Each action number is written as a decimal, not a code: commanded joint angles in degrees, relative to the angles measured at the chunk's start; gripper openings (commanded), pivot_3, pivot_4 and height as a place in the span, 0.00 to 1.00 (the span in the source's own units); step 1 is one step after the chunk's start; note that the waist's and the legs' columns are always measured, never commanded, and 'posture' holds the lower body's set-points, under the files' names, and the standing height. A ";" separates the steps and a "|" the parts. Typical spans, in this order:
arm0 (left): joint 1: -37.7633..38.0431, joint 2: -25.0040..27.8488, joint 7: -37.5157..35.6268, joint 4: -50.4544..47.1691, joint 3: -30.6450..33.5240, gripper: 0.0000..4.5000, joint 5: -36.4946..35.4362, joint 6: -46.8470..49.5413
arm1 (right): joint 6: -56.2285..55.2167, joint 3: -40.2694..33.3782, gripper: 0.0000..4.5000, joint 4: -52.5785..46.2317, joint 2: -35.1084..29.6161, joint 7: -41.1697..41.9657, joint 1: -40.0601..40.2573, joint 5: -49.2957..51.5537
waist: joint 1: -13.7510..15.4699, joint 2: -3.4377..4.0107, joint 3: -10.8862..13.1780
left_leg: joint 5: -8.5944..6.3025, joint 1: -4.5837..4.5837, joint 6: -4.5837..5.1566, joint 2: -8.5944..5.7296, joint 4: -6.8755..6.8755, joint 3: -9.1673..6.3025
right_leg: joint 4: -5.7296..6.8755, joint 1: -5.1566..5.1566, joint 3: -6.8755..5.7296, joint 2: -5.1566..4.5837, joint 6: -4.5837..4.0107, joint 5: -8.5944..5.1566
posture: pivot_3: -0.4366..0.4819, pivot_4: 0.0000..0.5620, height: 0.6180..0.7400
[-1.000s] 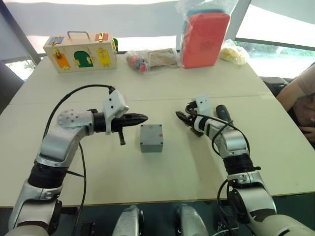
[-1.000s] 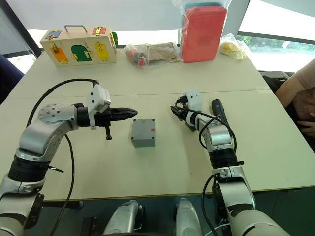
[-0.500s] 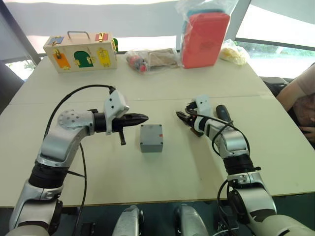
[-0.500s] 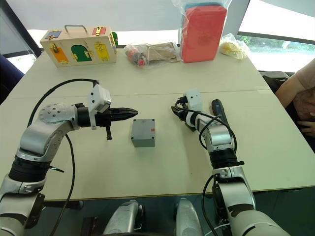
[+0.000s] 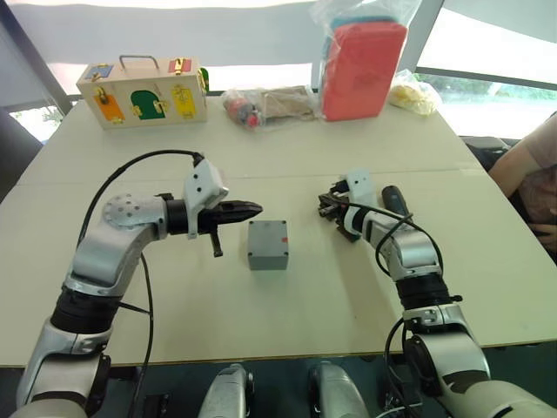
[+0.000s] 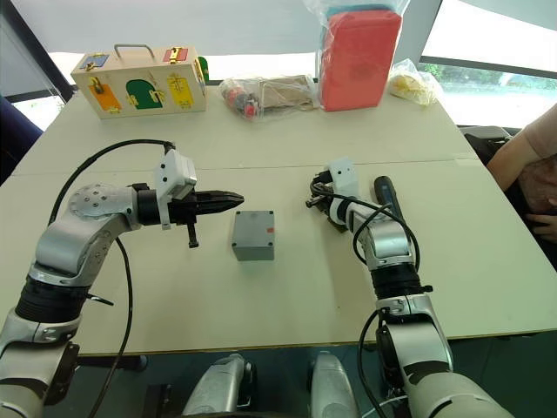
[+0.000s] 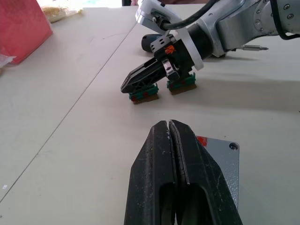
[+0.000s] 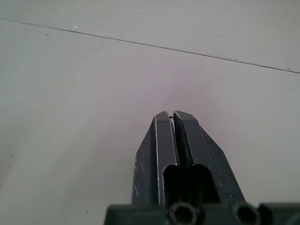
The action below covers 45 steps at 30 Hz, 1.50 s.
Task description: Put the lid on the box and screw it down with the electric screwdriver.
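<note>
Pale beige, the table (image 5: 287,165) runs wide under both arms, with a thin seam crossing it from side to side. Near its middle sits the grey box (image 5: 267,245), lid (image 6: 253,229) on top of it, a small red mark midway along the lid's right edge and a screw hole showing at a corner in the left wrist view.

Just left of the box hovers the left claw (image 5: 253,209), its two black fingers pressed together with nothing between them, pointing toward the right arm. Well right of the box, the right claw (image 5: 325,206) is low over the table, its fingers likewise closed flat against each other and empty. Two small green-brown pieces (image 7: 161,89) lie on the table directly beneath it, side by side.

Behind the right wrist lies the electric screwdriver (image 5: 393,199), black and thick, flat on the table and apart from the claw; its thin metal bit (image 7: 255,47) shows in the left wrist view.

Along the far edge stand a wooden box with coloured doors (image 5: 144,91) at the left, a clear bag of small items (image 5: 265,104) in the middle, a red case in a plastic bag (image 5: 361,63) upright beside it, and a bag of yellow stuff (image 5: 412,94) farther right. A person's arm (image 5: 526,170) shows at the right edge.
</note>
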 commanded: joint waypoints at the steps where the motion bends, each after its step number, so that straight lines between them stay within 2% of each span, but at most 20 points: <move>1: -0.98 0.24 0.18 -1.60 0.53 0.00 -0.58 -0.29 | 1.18 -1.01 0.02 -3.72 -1.34 0.13 -1.13 0.66 | 0.01 0.00 0.00 | 0.00 0.00 0.00 0.00 0.00 0.00 | 0.00 0.00 0.00 0.00 0.00 0.00 | 0.48 0.27 0.92; 13: -1.31 0.24 -0.04 -1.16 0.47 0.00 -0.47 -0.43 | 3.90 -0.97 0.02 -6.89 -1.81 0.99 -0.46 2.17 | 0.05 0.00 0.00 | 0.00 0.00 0.00 0.00 0.00 0.00 | 0.00 0.00 0.00 0.01 0.00 0.00 | 0.48 0.27 0.92; 14: -1.38 0.21 -0.05 -1.08 0.47 0.00 -0.48 -0.45 | 3.64 -1.01 0.13 -6.58 -1.67 0.98 -0.52 2.14 | 0.06 0.00 0.00 | 0.00 0.00 0.00 0.00 0.00 0.00 | 0.00 0.00 0.00 0.00 0.00 0.00 | 0.48 0.27 0.92; 15: -1.42 0.19 -0.06 -1.02 0.47 0.00 -0.48 -0.47 | 3.46 -1.04 0.15 -6.37 -1.57 0.96 -0.57 2.11 | 0.05 0.00 0.00 | 0.00 0.00 0.00 0.00 0.00 0.00 | 0.00 0.00 0.00 0.00 0.00 0.00 | 0.48 0.27 0.92; 17: -1.40 0.19 -0.11 -1.08 0.48 0.00 -0.52 -0.47 | 3.40 -0.18 0.37 -5.73 -1.61 0.81 -0.57 1.25 | 0.03 0.00 0.00 | 0.00 0.00 0.00 0.00 0.00 0.01 | 0.00 0.00 0.00 0.00 0.00 0.00 | 0.48 0.27 0.92; 19: -1.35 0.26 -0.10 -1.13 0.47 0.00 -0.45 -0.50 | 2.58 0.25 0.53 -4.95 -1.49 0.88 -0.36 0.81 | 0.00 0.00 0.00 | 0.00 0.00 0.00 0.00 0.00 0.00 | 0.00 0.00 0.00 0.00 0.00 0.00 | 0.48 0.27 0.92; 39: -0.77 0.69 -0.04 -2.02 0.70 0.00 -0.70 0.18 | -1.51 0.34 0.53 0.04 -1.00 0.88 -0.87 0.56 | -0.03 0.00 0.00 | 0.00 0.00 0.00 0.00 0.00 0.01 | 0.00 -0.01 0.00 0.00 0.00 0.00 | 0.48 0.27 0.92; 42: -0.75 0.65 0.04 -1.93 0.72 0.00 -0.64 0.12 | -1.82 0.42 0.37 0.63 -0.97 0.94 -1.14 0.44 | -0.02 0.00 0.00 | 0.00 0.00 0.00 0.00 0.00 0.00 | 0.00 -0.01 0.00 0.00 0.00 0.00 | 0.48 0.27 0.92; 45: -0.59 0.67 0.10 -2.08 0.79 0.00 -0.69 0.16 | -1.88 0.38 0.08 0.73 -1.01 0.98 -1.39 0.48 | -0.01 0.00 0.00 | 0.00 0.00 0.00 0.00 0.00 0.01 | 0.00 -0.01 0.00 0.00 0.00 0.00 | 0.48 0.27 0.92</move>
